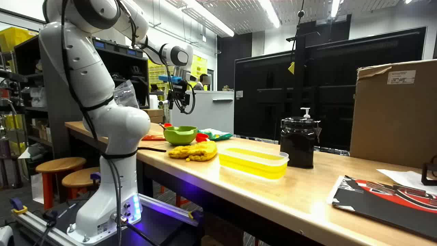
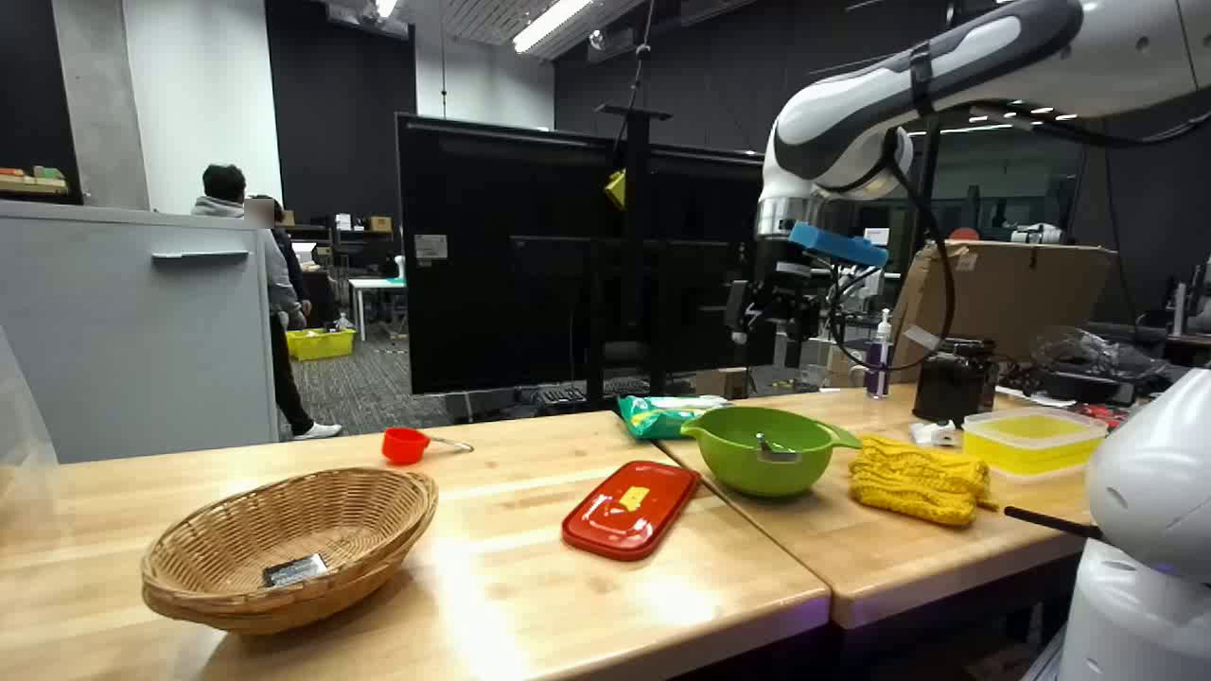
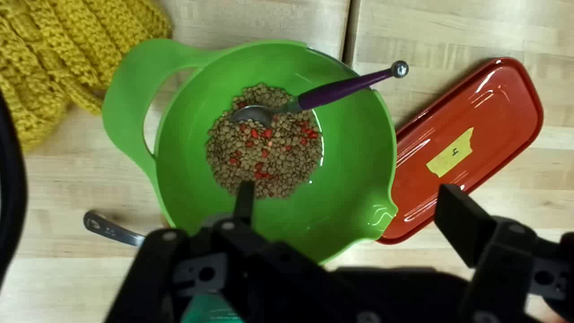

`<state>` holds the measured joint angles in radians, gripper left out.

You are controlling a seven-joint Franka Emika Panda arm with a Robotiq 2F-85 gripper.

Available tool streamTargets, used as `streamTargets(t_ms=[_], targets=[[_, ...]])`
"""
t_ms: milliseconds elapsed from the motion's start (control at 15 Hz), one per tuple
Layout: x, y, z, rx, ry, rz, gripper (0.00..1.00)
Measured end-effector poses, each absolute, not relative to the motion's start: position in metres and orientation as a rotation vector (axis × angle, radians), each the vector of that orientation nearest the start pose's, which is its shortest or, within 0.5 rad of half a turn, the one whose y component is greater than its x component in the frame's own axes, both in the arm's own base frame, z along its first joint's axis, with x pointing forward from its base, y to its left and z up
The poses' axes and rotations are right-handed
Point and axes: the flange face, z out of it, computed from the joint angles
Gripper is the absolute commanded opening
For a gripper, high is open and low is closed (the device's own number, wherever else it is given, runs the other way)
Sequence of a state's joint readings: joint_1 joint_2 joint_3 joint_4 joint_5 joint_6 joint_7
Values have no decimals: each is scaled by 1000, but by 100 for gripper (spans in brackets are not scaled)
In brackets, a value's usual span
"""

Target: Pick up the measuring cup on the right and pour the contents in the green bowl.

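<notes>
- Jaws: spread wide, suspended above the green bowl (image 3: 354,152).
- Measuring cup (image 1: 201,137): rests on the worktop (image 1: 307,188), just beside the green bowl; contact with it cannot be told.
- Green bowl: contains brown grains (image 3: 287,166) mixed with red pieces (image 3: 267,133); a purple-handled spoon (image 3: 341,92) extends past its rim.
- Red lid (image 2: 620,525): lies on one side of the bowl; yellow knitted item (image 2: 918,482): on the opposite side.
- Second red cup (image 2: 405,445): sits near the wicker basket (image 2: 322,511).

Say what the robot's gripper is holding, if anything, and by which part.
Nothing is held: the gripper hangs open above the green bowl, its jaws apart with nothing between them.
</notes>
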<state>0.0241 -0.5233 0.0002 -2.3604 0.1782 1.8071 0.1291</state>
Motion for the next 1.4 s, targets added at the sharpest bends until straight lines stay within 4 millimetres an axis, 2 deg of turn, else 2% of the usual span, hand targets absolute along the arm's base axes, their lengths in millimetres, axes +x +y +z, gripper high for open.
streamTargets(t_ms=[800, 1000, 1200, 1400], targets=[[390, 24, 518, -2966, 214, 69, 100], [384, 19, 517, -3007, 84, 159, 100], [380, 0, 527, -3046, -109, 315, 100], [384, -37, 542, -3074, -311, 450, 100]])
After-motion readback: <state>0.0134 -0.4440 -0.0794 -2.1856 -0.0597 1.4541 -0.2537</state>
